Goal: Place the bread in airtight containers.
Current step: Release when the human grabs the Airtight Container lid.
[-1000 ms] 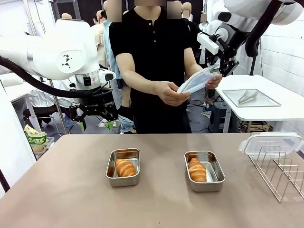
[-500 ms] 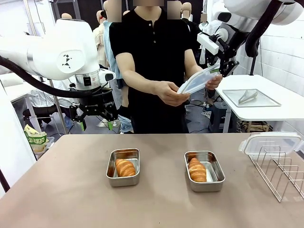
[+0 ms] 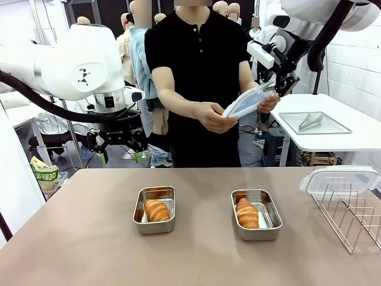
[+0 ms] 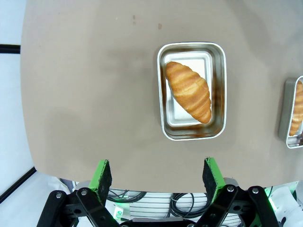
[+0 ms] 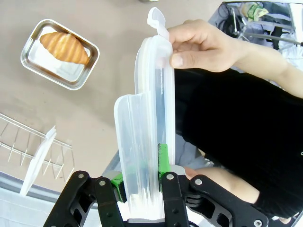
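**A:** Where is the bread?

**B:** There is one piece in each steel tub. The left croissant (image 3: 156, 210) lies slantwise in the left container (image 3: 153, 192). The right croissant (image 3: 247, 214) lies lengthwise in the right container (image 3: 272, 219). Both tubs stand uncovered on the brown table (image 3: 77, 238), side by side but well apart.

**A:** And the lids?

**B:** One clear lid (image 3: 245, 102) is up in the air beyond the table's far edge, tilted. The right gripper (image 3: 275, 89) has its green pads clamped on one end of it. The person holds that lid too, with one hand (image 3: 211, 116) at the low end. The other hand (image 3: 268, 102) is right by the gripper.

**A:** Is there a second lid?

**B:** Yes, the second lid (image 3: 338, 177) stands on edge in the wire rack (image 3: 351, 220) at the table's right end.

**A:** What about the other arm?

**B:** The left gripper (image 3: 121, 156) hangs above the table's far left edge, its fingers spread wide with nothing between them. Its wrist view looks down on the left container, which sits clear of the fingertips.
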### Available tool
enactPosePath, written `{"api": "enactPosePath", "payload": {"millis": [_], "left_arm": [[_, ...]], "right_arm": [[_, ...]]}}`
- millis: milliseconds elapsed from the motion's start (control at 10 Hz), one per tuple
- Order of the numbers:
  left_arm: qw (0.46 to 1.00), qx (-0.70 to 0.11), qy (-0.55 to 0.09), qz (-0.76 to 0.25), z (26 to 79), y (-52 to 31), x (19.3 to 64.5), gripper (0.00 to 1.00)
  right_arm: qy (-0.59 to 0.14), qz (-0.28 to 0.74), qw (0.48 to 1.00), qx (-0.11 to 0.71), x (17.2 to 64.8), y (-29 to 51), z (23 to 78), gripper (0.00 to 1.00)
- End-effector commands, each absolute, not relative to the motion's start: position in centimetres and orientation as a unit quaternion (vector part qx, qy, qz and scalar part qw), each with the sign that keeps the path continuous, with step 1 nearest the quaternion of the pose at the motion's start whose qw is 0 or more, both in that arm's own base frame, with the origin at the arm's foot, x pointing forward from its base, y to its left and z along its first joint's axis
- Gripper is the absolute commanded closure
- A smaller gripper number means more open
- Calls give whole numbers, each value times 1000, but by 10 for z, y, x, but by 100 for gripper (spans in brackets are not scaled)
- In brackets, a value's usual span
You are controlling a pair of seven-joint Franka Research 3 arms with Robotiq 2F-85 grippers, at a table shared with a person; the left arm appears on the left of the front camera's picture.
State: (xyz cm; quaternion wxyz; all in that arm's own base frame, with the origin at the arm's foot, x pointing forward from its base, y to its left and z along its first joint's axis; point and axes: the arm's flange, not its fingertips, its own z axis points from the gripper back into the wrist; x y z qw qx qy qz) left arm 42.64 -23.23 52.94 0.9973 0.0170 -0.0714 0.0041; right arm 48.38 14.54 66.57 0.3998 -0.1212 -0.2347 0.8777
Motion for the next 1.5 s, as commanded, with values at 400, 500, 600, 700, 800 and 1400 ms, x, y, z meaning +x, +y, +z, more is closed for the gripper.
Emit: {"api": "enactPosePath", "payload": {"millis": [400, 500, 600, 700, 800, 1400], "left_arm": [[997, 15, -72, 5, 531, -230, 426, 0], [997, 15, -72, 5, 531, -230, 426, 0], [997, 15, -72, 5, 531, -230, 426, 0], [997, 15, -72, 5, 531, -230, 426, 0], [997, 15, -72, 5, 531, -230, 426, 0], [997, 15, -72, 5, 531, -230, 426, 0]], "right_arm": [[-237, 885, 385, -108, 482, 147, 664, 77], [-234, 886, 386, -108, 482, 148, 665, 57], [-231, 885, 389, -111, 481, 147, 666, 37], [-233, 884, 391, -109, 480, 144, 666, 17], [-238, 881, 395, -106, 479, 143, 665, 0], [-234, 881, 398, -105, 479, 141, 666, 0]]}}
